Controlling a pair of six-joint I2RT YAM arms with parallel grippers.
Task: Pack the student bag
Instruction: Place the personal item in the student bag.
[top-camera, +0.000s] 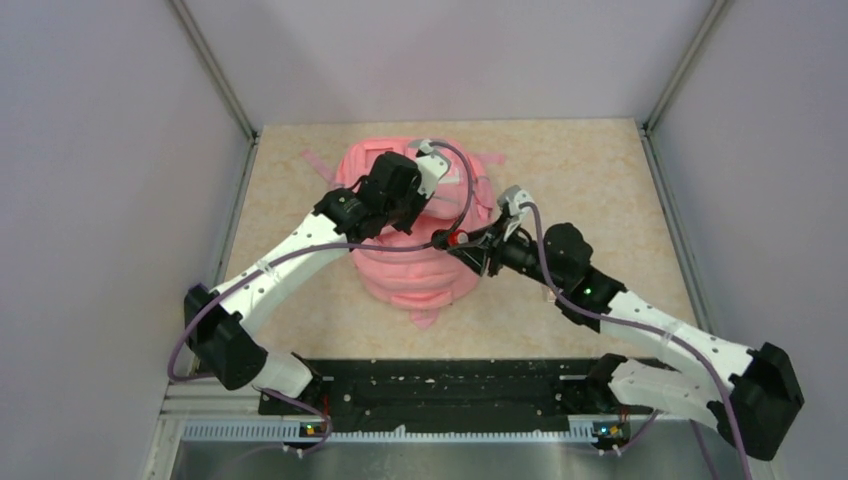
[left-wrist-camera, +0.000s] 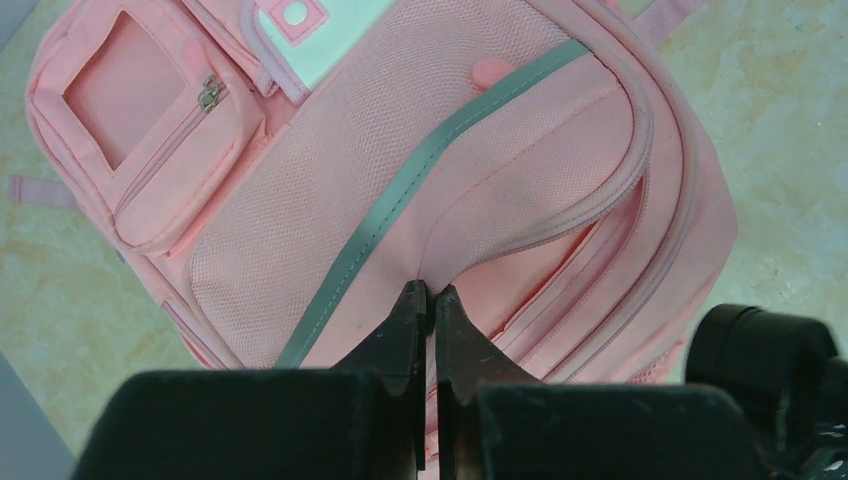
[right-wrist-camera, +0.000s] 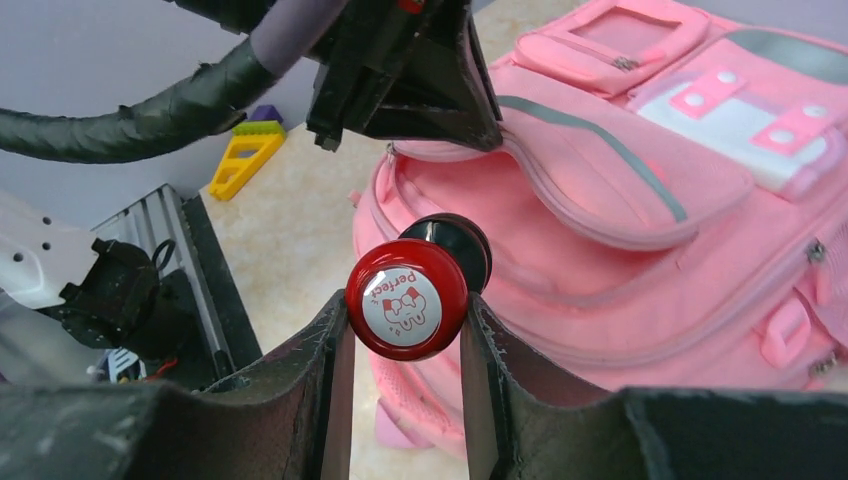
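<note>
Left fingers clenched on the front flap edge of the bag, which lies on the counter directly beneath them. Right fingers grasp a red-capped bottle by its cap, over the bag.

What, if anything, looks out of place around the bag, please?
A small yellow, green and purple toy lies alone on the table, apart from the student bag. Otherwise nothing stands out.

1 student bag, 1 red-capped bottle. 2 grippers: left gripper, right gripper. 1 yellow toy, poss. w/ more blocks on top.
</note>
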